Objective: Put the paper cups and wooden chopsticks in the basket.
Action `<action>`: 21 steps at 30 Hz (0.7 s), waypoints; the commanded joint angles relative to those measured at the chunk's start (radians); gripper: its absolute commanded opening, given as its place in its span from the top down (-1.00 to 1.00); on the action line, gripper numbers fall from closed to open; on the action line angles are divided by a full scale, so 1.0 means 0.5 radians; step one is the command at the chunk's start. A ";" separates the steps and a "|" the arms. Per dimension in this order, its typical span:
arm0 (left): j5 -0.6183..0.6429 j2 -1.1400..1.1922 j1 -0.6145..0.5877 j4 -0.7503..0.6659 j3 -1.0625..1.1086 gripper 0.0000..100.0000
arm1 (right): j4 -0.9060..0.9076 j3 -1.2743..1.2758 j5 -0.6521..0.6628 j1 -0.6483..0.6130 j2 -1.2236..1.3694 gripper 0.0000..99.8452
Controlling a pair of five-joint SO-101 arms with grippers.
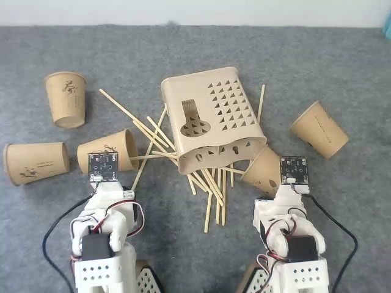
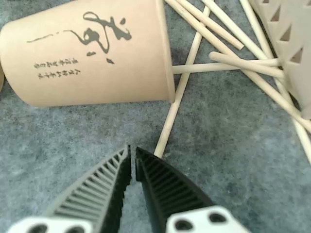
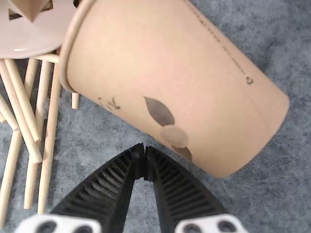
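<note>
High view: the basket [image 1: 208, 113] lies tipped on its side at centre, with chopsticks [image 1: 214, 189] fanned beneath it.
Left claw [image 2: 132, 162]: pinched together, empty. A cup [image 2: 92, 53] lies just ahead, its long axis crosswise to the claw.
Right claw [image 3: 144, 160]: pinched together, empty. A second cup [image 3: 170, 82] lies slanted just ahead, rim by the basket.
Nearer arm: each to its own cup, I judge.
Left wrist view adds: one chopstick [image 2: 170, 116] ends just beside the claw tip.

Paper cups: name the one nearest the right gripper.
The cup lying on its side at the basket's near right corner, just ahead of the right gripper; the other four cups lie farther off.
</note>
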 commanded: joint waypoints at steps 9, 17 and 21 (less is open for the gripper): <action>-0.003 -0.018 -0.012 0.006 -0.020 0.97 | 0.014 0.031 -0.018 0.005 -0.032 0.98; -0.003 -0.018 -0.012 0.006 -0.020 0.97 | 0.014 0.031 -0.018 0.002 -0.032 0.98; -0.003 -0.018 -0.012 0.006 -0.020 0.97 | 0.014 0.031 -0.018 -0.017 -0.035 0.98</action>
